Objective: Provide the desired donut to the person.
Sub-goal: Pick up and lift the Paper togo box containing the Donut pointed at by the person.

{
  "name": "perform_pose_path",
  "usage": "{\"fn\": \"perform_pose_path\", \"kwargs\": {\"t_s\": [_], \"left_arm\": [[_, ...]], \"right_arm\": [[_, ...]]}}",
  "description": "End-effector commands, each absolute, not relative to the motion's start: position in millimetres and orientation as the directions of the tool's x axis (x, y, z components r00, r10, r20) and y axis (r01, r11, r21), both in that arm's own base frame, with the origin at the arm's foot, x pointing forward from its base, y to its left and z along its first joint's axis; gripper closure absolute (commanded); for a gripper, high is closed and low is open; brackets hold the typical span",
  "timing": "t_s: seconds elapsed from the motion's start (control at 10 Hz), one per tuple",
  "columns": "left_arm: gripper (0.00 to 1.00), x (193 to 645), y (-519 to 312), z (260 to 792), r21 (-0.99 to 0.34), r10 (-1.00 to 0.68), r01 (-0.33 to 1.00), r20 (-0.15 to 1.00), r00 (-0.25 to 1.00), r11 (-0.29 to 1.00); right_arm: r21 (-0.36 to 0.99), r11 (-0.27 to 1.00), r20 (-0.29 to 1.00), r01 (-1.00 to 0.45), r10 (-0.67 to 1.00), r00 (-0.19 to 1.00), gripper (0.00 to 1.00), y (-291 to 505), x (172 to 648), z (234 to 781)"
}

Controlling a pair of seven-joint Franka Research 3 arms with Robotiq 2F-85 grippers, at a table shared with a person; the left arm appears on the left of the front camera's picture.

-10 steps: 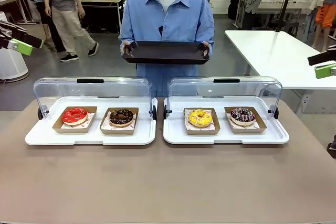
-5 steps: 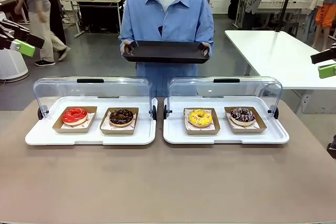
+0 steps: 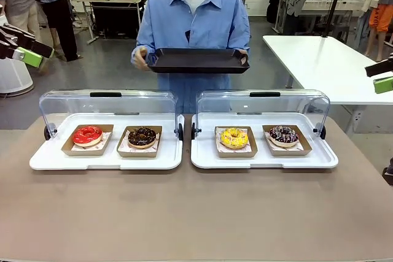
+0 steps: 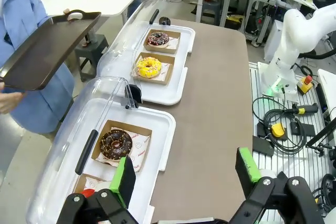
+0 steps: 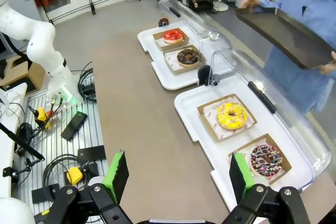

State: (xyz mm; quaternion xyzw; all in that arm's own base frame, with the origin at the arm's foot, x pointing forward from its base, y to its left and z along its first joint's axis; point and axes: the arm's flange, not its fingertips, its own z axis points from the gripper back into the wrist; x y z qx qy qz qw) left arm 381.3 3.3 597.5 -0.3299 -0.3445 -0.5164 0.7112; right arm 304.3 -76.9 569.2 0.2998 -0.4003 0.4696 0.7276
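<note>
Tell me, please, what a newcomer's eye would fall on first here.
Four donuts lie in two open display cases: the red donut and chocolate donut in the left case, the yellow donut and dark sprinkled donut in the right case. Beyond them the person holds out an empty black tray.

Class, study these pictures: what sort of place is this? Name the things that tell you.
Most likely a robotics lab staged as a donut counter: a white robot arm with loose cables beside it, donuts in lidded display trays, and more worktables beyond the person.
</note>
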Motion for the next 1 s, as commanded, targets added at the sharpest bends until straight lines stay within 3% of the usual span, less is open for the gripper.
{"fn": "perform_pose_path", "kwargs": {"t_s": [0.0, 0.9], "left_arm": [[0.00, 381.9, 3.8, 598.8, -0.113, -0.503, 0.963, 0.834, 0.226, 0.246], [0.00, 381.9, 3.8, 598.8, -0.113, -0.503, 0.963, 0.834, 0.226, 0.246]], "right_arm": [[0.054, 0.366, 0.877, -0.929, 0.427, 0.219, 0.00, -75.4, 306.4, 569.4], [0.054, 0.366, 0.877, -0.929, 0.427, 0.219, 0.00, -75.4, 306.4, 569.4]]}}
